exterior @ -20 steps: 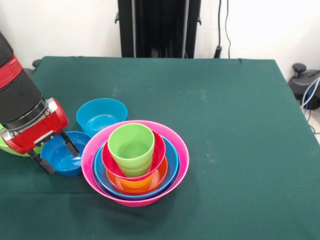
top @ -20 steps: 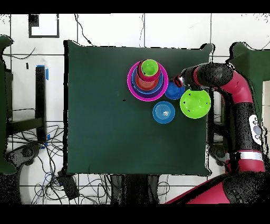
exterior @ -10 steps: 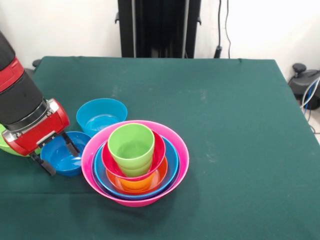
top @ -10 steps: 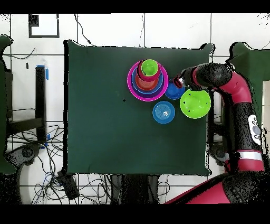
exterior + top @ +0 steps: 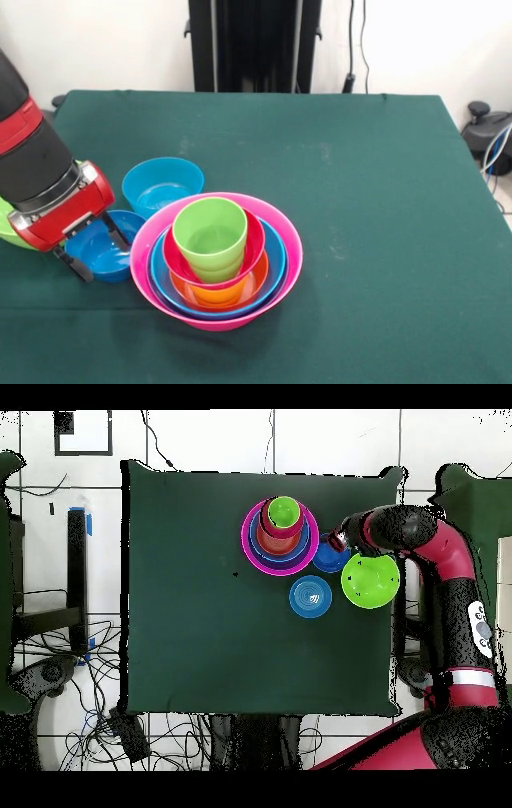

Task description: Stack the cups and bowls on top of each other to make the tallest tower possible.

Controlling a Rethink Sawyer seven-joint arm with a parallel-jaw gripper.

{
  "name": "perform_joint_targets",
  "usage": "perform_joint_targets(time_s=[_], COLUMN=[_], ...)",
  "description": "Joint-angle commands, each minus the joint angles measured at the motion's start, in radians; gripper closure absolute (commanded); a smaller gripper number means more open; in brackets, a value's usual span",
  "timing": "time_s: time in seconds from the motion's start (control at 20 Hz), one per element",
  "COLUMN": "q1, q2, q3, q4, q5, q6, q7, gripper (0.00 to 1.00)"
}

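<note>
The tower (image 5: 216, 268) stands on the cloth: a big pink bowl (image 5: 250, 549) holds a blue bowl, an orange piece and a red-pink bowl, with the lime green cup (image 5: 210, 232) (image 5: 284, 511) on top. A small dark blue bowl (image 5: 102, 250) (image 5: 330, 558) sits just left of it in the front view. My gripper (image 5: 94, 247) (image 5: 341, 541) is open around this bowl, one finger inside it and the other outside its left wall. A sky blue bowl (image 5: 162, 186) (image 5: 311, 596) rests behind.
A lime green bowl (image 5: 370, 580) lies by the table edge, mostly hidden behind my arm (image 5: 40, 180) in the front view. The green cloth table (image 5: 360, 200) spreads wide to the right of the tower.
My arm has edged slightly down and to the right in the front view. The gripper stays around the dark blue bowl, and the bowls and tower have not moved.
</note>
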Motion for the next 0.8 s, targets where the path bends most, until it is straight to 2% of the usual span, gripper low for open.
perform_joint_targets(time_s=[0.05, 0.8], q1=[0.020, 0.008], q2=[0.075, 0.088], q3=[-0.056, -0.063], q4=[0.018, 0.029], q5=[-0.090, -0.106], q6=[-0.063, -0.066], q7=[-0.294, -0.297], gripper=[0.00, 0.00])
